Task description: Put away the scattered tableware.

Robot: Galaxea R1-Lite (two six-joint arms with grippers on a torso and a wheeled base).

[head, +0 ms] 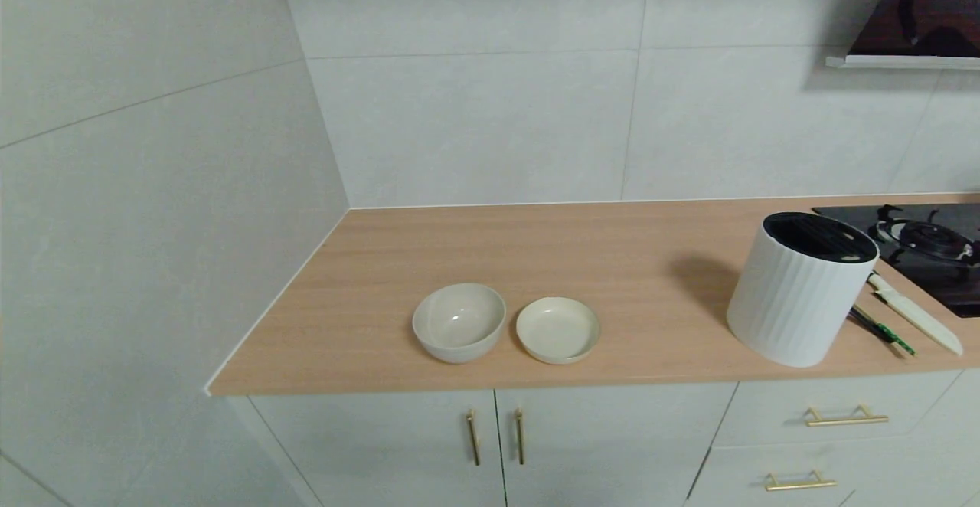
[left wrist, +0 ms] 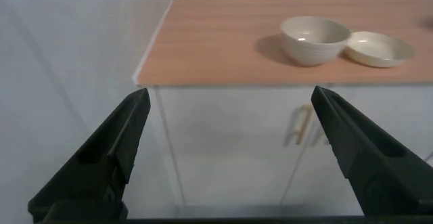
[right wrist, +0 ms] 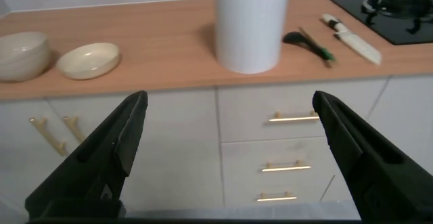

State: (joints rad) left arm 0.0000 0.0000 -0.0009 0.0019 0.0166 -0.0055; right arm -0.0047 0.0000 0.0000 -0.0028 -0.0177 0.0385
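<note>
- The left claw point(left wrist: 229, 95) hangs above counter level, facing the cabinet fronts near the counter's left end. Its two dark fingers are spread wide with nothing between them.
- The right claw point(right wrist: 229, 97) is above counter level too, facing the drawers point(right wrist: 291, 143) under the counter's right part. It is likewise spread wide and holds nothing.
- A cream bowl point(head: 459, 322) stands upright close to the front edge of the wooden counter point(head: 536, 254), left of its middle.
- A shallow dish point(head: 557, 329) of the same colour lies just beside the bowl on the side away from the left wall, also close to the front edge. I cannot tell whether the rims touch.
- A white ribbed holder point(head: 800, 289) with a dark top stands near the front edge toward the right end.
- A pale knife point(head: 915, 313) lies flat between the holder and the stove point(head: 930, 250).
- A dark utensil point(head: 884, 331) with a green mark lies between knife and holder, partly hidden by the holder.
</note>
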